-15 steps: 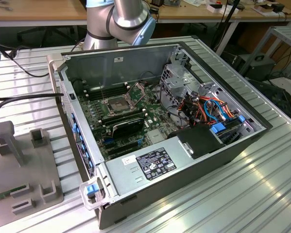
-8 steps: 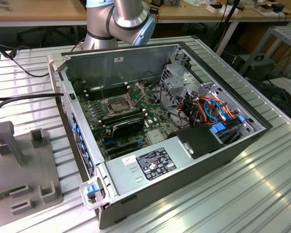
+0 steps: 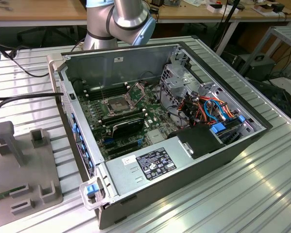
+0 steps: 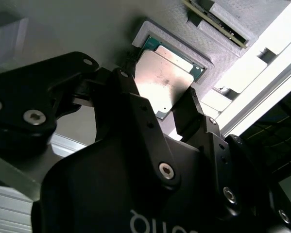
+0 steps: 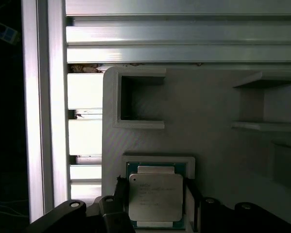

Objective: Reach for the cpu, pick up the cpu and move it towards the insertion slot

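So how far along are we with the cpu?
Reach looks done: the gripper is down at the cpu, which lies in the recess of its grey holder. Whether it is gripped I cannot tell; it does not look lifted. Left: the carry to the insertion slot, empty with its flap up.

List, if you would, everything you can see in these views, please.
cpu: one, silver on green, in a recess of the holder.
holder: one, grey, on the table.
table: one, silver, ribbed, under everything.
computer case: one, grey, open, mid-table.
insertion slot: one, silver frame, dark centre, flap raised, on the green board inside the case.
finned block: one, black, beside the slot.
labelled box: one, grey, at the case's near end.
cables: several, orange and blue, at the exterior view's right of the case.
arm: one, grey, behind the case.
gripper: one, black, at the cpu.
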